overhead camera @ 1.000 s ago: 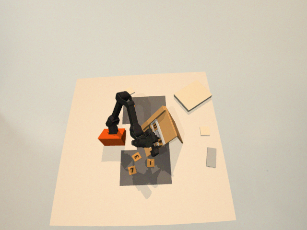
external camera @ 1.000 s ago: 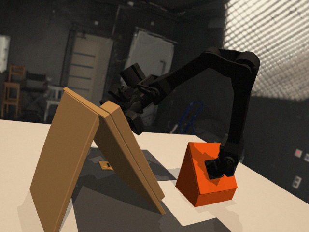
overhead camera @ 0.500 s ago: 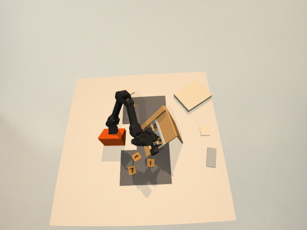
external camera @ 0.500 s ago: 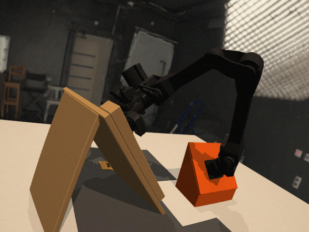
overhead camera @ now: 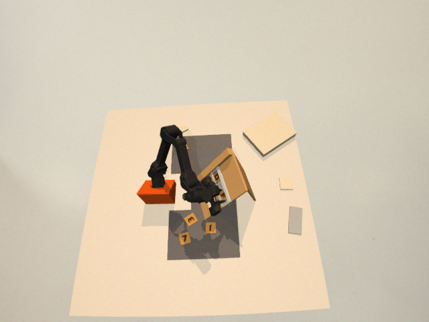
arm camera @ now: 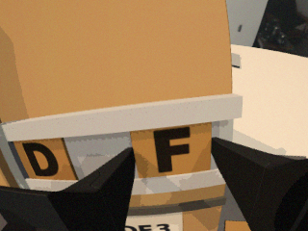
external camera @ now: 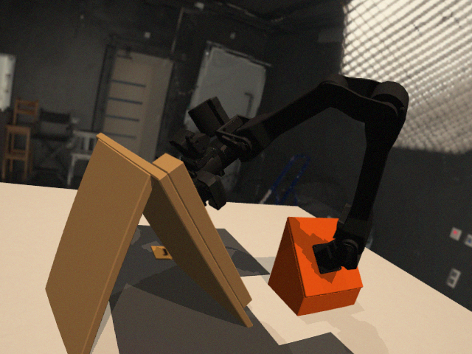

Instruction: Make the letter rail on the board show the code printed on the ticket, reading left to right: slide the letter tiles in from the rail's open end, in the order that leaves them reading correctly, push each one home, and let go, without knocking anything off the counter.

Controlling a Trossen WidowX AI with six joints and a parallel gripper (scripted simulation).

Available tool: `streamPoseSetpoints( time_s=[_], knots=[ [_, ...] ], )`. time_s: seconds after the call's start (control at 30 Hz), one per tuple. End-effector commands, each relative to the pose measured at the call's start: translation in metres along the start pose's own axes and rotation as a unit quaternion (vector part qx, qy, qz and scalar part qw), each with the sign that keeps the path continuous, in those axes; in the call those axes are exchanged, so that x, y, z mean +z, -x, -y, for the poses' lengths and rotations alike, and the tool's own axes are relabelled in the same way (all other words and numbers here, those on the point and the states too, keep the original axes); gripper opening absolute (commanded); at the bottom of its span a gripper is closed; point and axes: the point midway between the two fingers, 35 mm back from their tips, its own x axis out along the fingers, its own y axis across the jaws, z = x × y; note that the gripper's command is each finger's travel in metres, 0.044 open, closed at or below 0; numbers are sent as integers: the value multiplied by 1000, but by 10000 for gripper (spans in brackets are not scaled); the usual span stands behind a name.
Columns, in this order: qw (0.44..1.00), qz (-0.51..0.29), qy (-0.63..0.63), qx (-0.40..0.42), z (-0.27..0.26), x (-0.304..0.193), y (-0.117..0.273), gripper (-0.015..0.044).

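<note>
My gripper [overhead camera: 220,198] [arm camera: 172,148] is shut on the F tile [overhead camera: 222,195] [arm camera: 194,151], with one finger at each side of it. The tile stands upright in the white rail [overhead camera: 225,188] [arm camera: 120,115], near its right end. The D tile [overhead camera: 216,177] [arm camera: 42,160] sits at the left end of the rail, with a gap between the two. The rail is on the sloping wooden board [overhead camera: 237,178] [external camera: 102,213] [arm camera: 120,53]. The ticket [arm camera: 149,219] below is cut off by the frame. Loose tiles 3 [overhead camera: 190,219], J [overhead camera: 210,227] and one like 7 or L [overhead camera: 184,237] lie nearby.
The orange block [overhead camera: 157,192] [external camera: 324,266] is at the arm's base. Another tile [overhead camera: 187,147] is partly hidden by the arm. A large pale slab [overhead camera: 270,133], a small pale square [overhead camera: 286,183] and a grey plate [overhead camera: 295,220] lie beyond the board.
</note>
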Motion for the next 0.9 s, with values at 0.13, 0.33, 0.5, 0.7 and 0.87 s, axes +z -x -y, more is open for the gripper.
streamPoseSetpoints(
  time_s=[0.13,0.33,0.5,0.7,0.87],
  knots=[
    [1000,0,0,-2,-4,0,0,0],
    [1000,0,0,-2,-8,0,0,0],
    [1000,0,0,-2,-11,0,0,0],
    [1000,0,-1,-2,-14,0,0,0],
    [1000,0,-1,-2,-17,0,0,0]
  ],
)
